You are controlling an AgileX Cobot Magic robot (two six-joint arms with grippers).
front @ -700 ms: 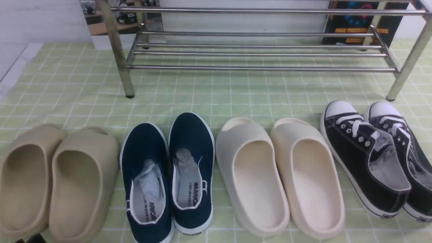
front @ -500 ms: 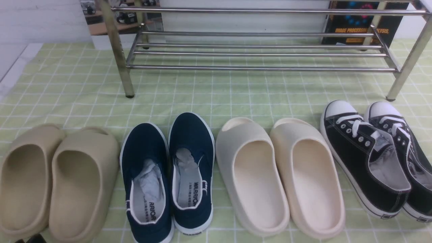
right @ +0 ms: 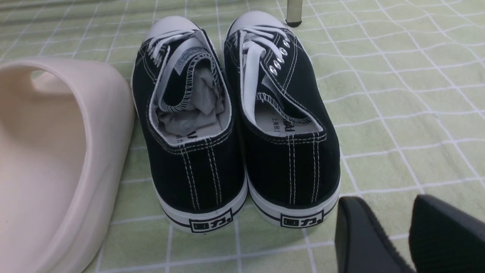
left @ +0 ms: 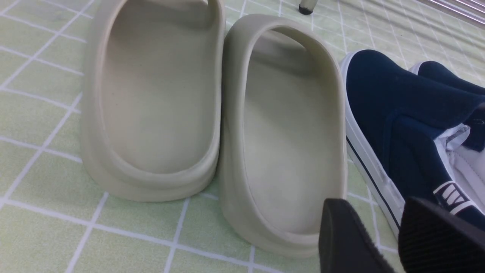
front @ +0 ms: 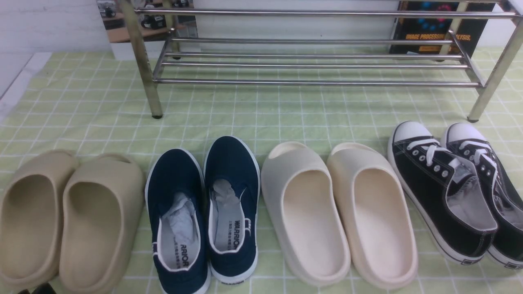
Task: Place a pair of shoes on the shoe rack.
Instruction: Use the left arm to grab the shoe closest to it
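Note:
Two navy blue slip-on shoes stand side by side on the cloth, the left one point(front: 175, 179) and the right one point(front: 231, 163), toes toward the shoe rack point(front: 310, 83). The chrome rack stands at the back with nothing on it. My left gripper point(left: 373, 212) is open and empty, low behind the heels of the beige slide and the left navy shoe point(left: 386, 98). My right gripper point(right: 384, 212) is open and empty, behind and beside the heel of the black sneakers point(right: 242, 125).
Beige slides point(front: 61, 220) lie left of the navy pair, cream slides point(front: 339, 212) right of it, and black lace-up sneakers point(front: 445, 192) at the far right. All sit on a green checked cloth point(front: 286, 118). A dark poster point(front: 429, 28) stands behind the rack.

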